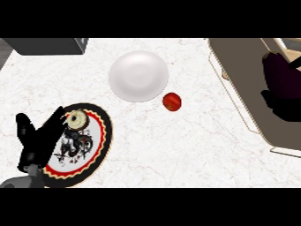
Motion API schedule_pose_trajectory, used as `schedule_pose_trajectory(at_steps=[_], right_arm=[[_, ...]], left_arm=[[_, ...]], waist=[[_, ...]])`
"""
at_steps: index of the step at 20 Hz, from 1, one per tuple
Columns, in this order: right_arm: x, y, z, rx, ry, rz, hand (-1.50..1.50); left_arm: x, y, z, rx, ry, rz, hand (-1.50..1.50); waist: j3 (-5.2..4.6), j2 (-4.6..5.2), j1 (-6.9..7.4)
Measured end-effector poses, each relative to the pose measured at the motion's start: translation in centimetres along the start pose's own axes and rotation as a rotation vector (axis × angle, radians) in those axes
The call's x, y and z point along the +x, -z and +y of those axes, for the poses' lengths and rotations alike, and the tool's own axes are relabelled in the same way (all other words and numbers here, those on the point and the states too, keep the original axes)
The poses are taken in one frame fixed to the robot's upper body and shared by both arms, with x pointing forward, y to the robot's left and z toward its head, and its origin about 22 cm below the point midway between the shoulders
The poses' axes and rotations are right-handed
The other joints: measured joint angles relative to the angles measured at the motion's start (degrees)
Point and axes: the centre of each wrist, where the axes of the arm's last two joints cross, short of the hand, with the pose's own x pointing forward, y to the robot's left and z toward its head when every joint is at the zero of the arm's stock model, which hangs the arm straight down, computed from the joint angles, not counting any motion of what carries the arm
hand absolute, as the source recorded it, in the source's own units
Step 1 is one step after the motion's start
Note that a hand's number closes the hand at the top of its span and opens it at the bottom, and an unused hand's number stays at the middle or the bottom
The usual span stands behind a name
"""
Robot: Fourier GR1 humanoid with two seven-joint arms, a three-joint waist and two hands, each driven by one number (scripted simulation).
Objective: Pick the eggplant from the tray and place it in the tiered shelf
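The dark purple eggplant is at the far right, over the beige tiered shelf. My right hand is curled round it, black fingers showing above and below the eggplant and hiding part of it. The round tray, with a black rim, a red zigzag border and a dark drawing on white, lies at the lower left with no eggplant on it. My left hand rests open over the tray's left edge, fingers up.
A white round plate lies at the middle back of the marble counter. A small red fruit sits just right of it, between plate and shelf. A dark grey box stands at the back left.
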Motion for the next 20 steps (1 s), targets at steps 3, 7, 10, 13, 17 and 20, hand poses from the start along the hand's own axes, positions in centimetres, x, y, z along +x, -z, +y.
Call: schedule_pose_trajectory(at_steps=[3,7,10,13,17,20], right_arm=[[1.1,1.0,-3.2,-0.056,0.008,0.016,1.50],[1.7,3.6,-6.6,-0.099,0.033,0.038,1.50],[1.6,4.9,-8.7,-0.129,0.044,0.058,1.50],[1.2,6.5,-11.0,-0.157,0.056,0.080,1.50],[0.1,9.4,-12.8,-0.174,0.047,0.098,1.50],[-1.0,11.3,-13.3,-0.155,0.043,0.106,1.50]], left_arm=[[-0.1,0.2,-0.2,-0.002,0.005,-0.007,0.00],[0.1,0.7,-0.6,-0.011,0.008,-0.008,0.00],[0.4,0.3,0.1,-0.017,0.003,-0.010,0.00],[0.3,0.3,0.6,-0.018,0.005,-0.006,0.00],[0.3,0.5,-0.3,-0.024,0.004,-0.002,0.00],[0.2,0.1,-0.4,-0.028,0.006,-0.010,0.00]], waist=[[0.02,0.10,0.33],[0.05,0.21,0.70],[0.06,0.26,0.90],[0.05,0.31,0.99],[0.07,0.46,1.27],[0.06,0.47,1.43]])
